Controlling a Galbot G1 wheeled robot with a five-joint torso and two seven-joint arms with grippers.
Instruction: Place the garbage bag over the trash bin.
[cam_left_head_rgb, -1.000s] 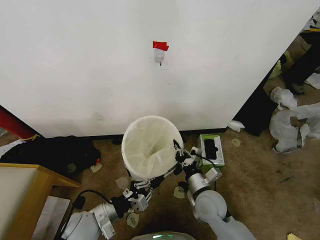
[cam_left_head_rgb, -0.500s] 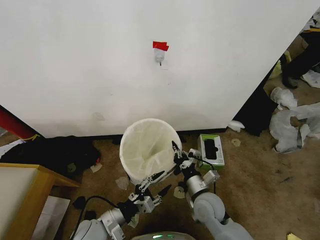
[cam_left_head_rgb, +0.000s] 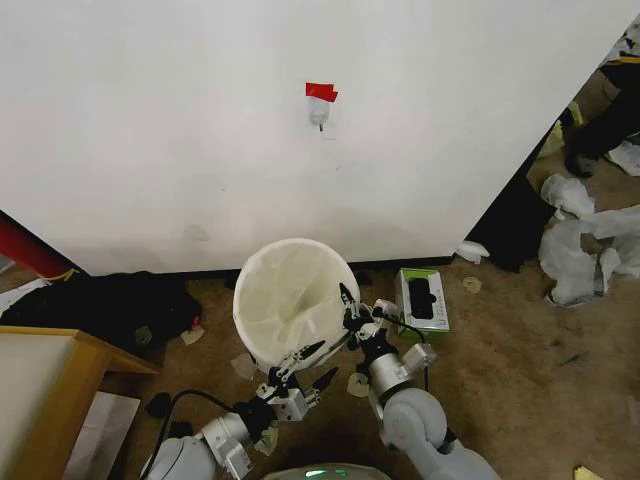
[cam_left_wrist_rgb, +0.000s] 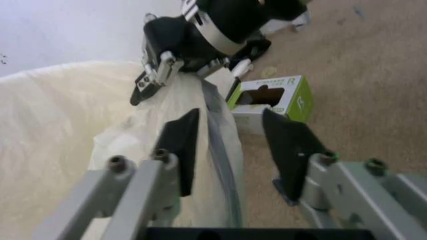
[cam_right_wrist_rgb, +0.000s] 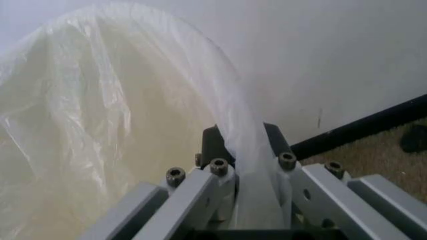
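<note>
The round cream trash bin (cam_left_head_rgb: 260, 350) stands on the brown floor against the white wall. The thin translucent garbage bag (cam_left_head_rgb: 285, 295) lines its mouth. My right gripper (cam_left_head_rgb: 346, 300) is at the bin's right rim, shut on a fold of the bag film (cam_right_wrist_rgb: 220, 85) that runs up between its fingers (cam_right_wrist_rgb: 212, 142). My left gripper (cam_left_head_rgb: 330, 358) is open, low at the bin's front right. In the left wrist view its dark pads (cam_left_wrist_rgb: 181, 145) straddle the bag-covered edge (cam_left_wrist_rgb: 217, 130) without touching it, and the right gripper (cam_left_wrist_rgb: 150, 82) holds the film farther along.
A green and white box (cam_left_head_rgb: 422, 300) lies on the floor just right of the bin. A wooden table corner (cam_left_head_rgb: 50, 375) and dark bags (cam_left_head_rgb: 110, 305) are at the left. Heaps of white sheeting (cam_left_head_rgb: 590, 240) lie at the far right. Paper scraps (cam_left_head_rgb: 358, 385) dot the floor.
My left gripper went from shut and low by the bin's base to open, and sank slightly. The bin and the right gripper shifted slightly left.
</note>
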